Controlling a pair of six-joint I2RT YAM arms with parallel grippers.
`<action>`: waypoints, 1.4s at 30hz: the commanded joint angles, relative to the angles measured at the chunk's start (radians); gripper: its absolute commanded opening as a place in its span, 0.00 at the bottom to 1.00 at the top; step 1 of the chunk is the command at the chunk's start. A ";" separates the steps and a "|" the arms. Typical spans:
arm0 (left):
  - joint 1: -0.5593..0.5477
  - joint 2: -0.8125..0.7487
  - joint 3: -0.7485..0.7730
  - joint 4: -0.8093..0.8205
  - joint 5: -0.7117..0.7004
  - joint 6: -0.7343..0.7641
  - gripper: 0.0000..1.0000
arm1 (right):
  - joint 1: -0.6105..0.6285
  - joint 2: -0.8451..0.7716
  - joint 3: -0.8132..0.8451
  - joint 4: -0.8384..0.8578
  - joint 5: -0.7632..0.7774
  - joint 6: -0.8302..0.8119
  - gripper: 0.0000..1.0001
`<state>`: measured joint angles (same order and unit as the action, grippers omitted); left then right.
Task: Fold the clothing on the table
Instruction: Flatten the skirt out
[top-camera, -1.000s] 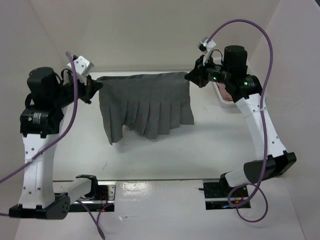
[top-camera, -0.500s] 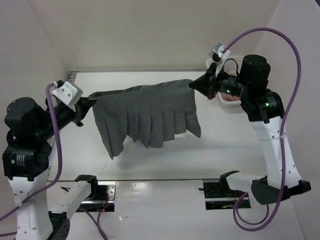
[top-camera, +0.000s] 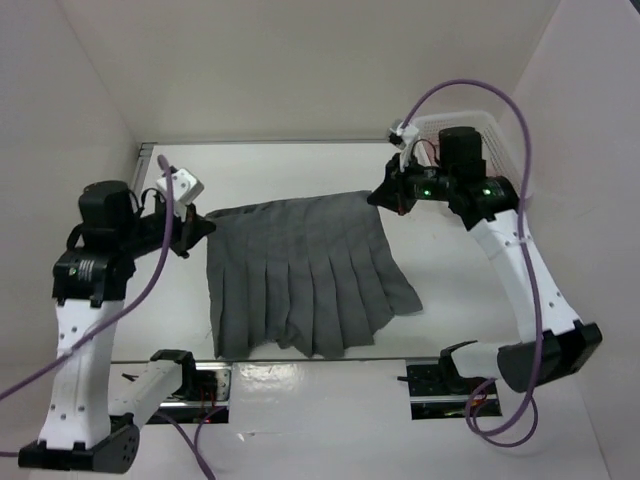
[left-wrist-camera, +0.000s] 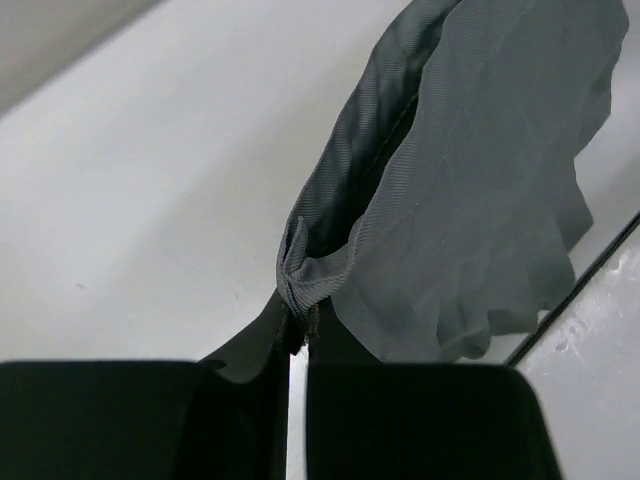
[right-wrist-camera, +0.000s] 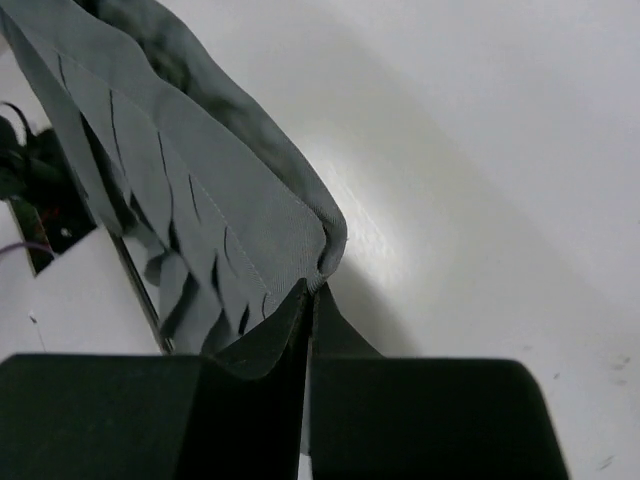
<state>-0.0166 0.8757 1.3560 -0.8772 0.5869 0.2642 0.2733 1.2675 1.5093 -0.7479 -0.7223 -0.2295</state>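
Grey pleated fabric is stretched between your two arms. The clothing (top-camera: 305, 275) is held by its waistband, with one corner clenched in the left gripper (top-camera: 200, 225) at about 9 o'clock on the table (top-camera: 290, 175) and the other clenched in the right gripper (top-camera: 380, 195) at about 2 o'clock. Both wrist views show the jaws pressed tight on a bunched fold of waistband, with only a thin slit between the fingers. Gripping the corners rather than the middle makes sense: the tension along the top edge lets the pleats fall straight and the skirt spread to its full trapezoid towards 6 o'clock, where the hem reaches the table's near edge. You cannot tell from above whether the hem rests on the surface or hangs just clear of it. The right corner sits a little farther back than the left, so the waistband runs at a slant and the hem's 4 o'clock corner flares outward. The white basket (top-camera: 490, 125) sits at 1 o'clock behind the right arm, well apart from the fabric. By my judgement you are at the spreading stage, with no fold made yet.
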 joint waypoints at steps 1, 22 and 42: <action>0.003 0.069 -0.058 0.038 0.007 0.038 0.00 | 0.018 0.049 -0.069 0.036 0.081 -0.039 0.00; 0.003 1.018 0.383 0.291 -0.079 -0.060 0.00 | -0.085 0.691 0.193 0.315 0.322 -0.047 0.00; 0.003 1.490 0.908 0.201 -0.225 -0.143 0.18 | -0.094 1.034 0.561 0.254 0.431 -0.028 0.00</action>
<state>-0.0246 2.3425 2.1895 -0.6697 0.4232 0.1429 0.1928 2.2974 2.0117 -0.4873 -0.3462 -0.2577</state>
